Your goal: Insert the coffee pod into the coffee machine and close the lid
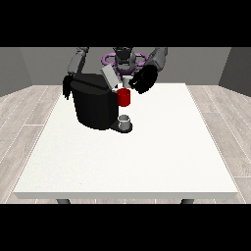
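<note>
White tabletop (147,166), bare across the whole near half; nothing set there.

Further in, left of centre: black coffee machine (95,105), bulky and rounded. On its base at the front right stands a small grey cup (125,120), under the outlet — placed to catch the brew, most likely. Just above the cup, a red thing at the machine (124,97), at the machine's upper right shoulder.

Above that, the lid (109,76), a pale grey flap tilted up and back, hinged open. Open lid suggests the pod slot is exposed and ready to load; closing is not yet done.

Beside the lid's right edge, a small grey thing (127,80) shows, right up against the robot hand at the view's right (143,79). Probably the coffee pod carried to the slot, but I cannot tell for certain. That robot hand hovers just above and right of the red thing; whether its fingers are curled round anything I cannot tell.

Robot hand at the view's left (66,87) hangs down behind the machine's left top corner, clear of the work; finger state unreadable.

Farthest: robot torso (125,56) behind the tabletop's rear edge.

Judgement: insertion stage, pod near the opening.
</note>
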`<action>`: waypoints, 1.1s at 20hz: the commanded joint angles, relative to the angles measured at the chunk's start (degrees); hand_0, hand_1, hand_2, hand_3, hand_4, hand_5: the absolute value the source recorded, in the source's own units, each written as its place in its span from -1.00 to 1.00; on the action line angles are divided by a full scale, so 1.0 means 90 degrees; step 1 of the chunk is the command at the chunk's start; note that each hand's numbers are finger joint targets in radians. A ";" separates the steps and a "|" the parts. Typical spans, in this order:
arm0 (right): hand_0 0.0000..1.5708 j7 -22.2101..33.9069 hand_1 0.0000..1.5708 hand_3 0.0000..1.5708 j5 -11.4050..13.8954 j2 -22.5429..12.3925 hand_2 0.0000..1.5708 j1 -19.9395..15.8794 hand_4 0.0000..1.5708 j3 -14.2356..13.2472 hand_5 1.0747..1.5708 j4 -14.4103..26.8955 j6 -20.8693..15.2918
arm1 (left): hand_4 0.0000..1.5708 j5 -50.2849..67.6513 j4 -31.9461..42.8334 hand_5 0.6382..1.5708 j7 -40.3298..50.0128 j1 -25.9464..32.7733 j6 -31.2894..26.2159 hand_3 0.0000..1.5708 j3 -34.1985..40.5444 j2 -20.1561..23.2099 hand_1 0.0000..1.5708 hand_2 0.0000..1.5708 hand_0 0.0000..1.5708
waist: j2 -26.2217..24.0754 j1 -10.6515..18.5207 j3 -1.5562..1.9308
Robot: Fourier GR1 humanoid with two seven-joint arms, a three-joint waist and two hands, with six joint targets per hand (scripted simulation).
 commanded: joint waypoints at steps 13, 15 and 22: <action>-1.00 0.0251 -1.00 -1.00 -0.0107 -0.0242 -1.00 -0.0802 -0.73 -0.0245 1.00 0.0377 0.0045 | -0.19 -0.0007 0.0509 1.00 -0.0197 -0.0516 0.0034 0.70 0.0063 0.0448 0.81 0.86 0.81 | 0.0561 -0.0050 0.0001; -1.00 -0.0203 -1.00 -1.00 0.0103 0.0029 -1.00 -0.0760 -0.67 -0.0102 1.00 0.0375 -0.0217 | -0.14 0.0033 0.0554 1.00 -0.0332 -0.0826 -0.0047 0.81 0.0196 0.0810 0.82 0.89 0.82 | 0.1010 -0.0129 0.0002; -1.00 -0.0174 -1.00 -1.00 0.0046 -0.0032 -1.00 -0.0892 -0.69 -0.0239 1.00 0.0818 -0.0183 | -0.19 -0.0026 0.0498 1.00 0.0054 -0.0845 0.0210 0.74 0.0057 0.0391 0.89 0.88 0.89 | 0.0623 -0.0024 0.0004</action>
